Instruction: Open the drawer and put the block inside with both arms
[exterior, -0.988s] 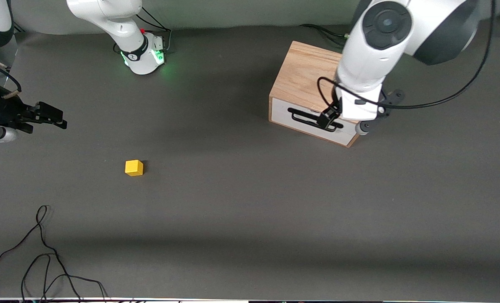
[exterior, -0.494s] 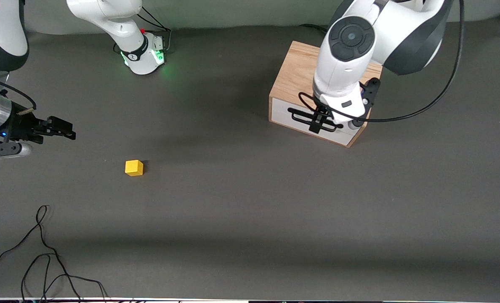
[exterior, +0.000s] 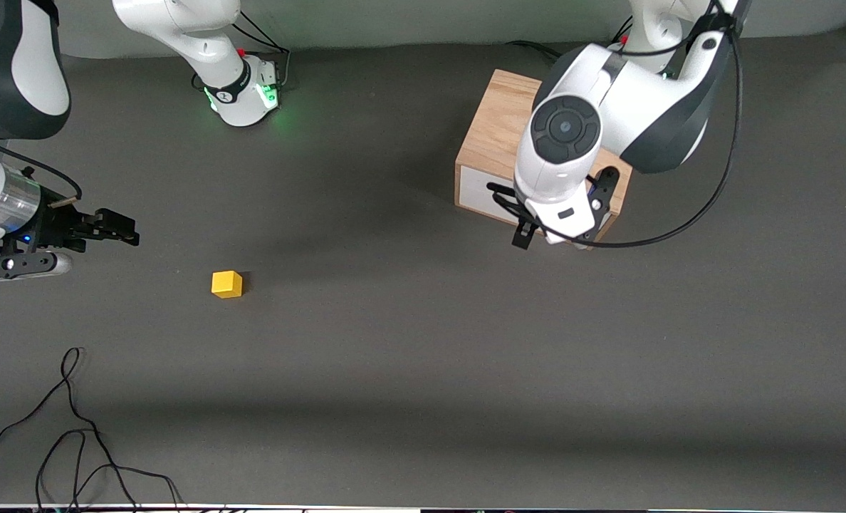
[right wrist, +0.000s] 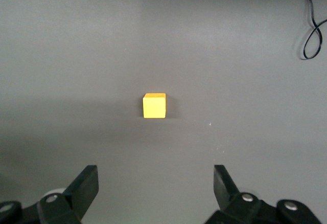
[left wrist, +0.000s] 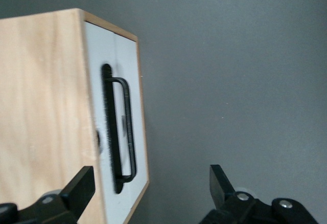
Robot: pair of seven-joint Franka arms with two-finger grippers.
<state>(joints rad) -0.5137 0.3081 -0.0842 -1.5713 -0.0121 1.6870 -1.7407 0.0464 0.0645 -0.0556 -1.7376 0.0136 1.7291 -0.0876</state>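
Table (exterior: pixel 423 399): dark grey cloth, carrying everything I list below.

Cabinet (exterior: pixel 498 128): light-wood box at the left arm's end of the table. Drawer (exterior: pixel 476 191): shut flush in it as far as I can see, so its contents are hidden. Handle (left wrist: pixel 127 132): black wire bar running along the white front panel.

Left hand (exterior: pixel 537 231): fingers spread wide, hanging just in front of the drawer panel. In the left wrist view the handle lies between the lines of the two fingertips (left wrist: pixel 82 185), its long axis pointing from the hand outward, so I judge the hand must turn or shift before closing across the bar.

Right hand (exterior: pixel 113 228): fingers apart, empty, over bare table toward the right arm's end.

Block (exterior: pixel 226 283): yellow cube, alone on the table, well apart from the cabinet. It sits centred ahead of the right hand in the right wrist view (right wrist: pixel 154 106); this arm is far nearer to it.

Loose black cable (exterior: pixel 74 427): nearest the front camera.
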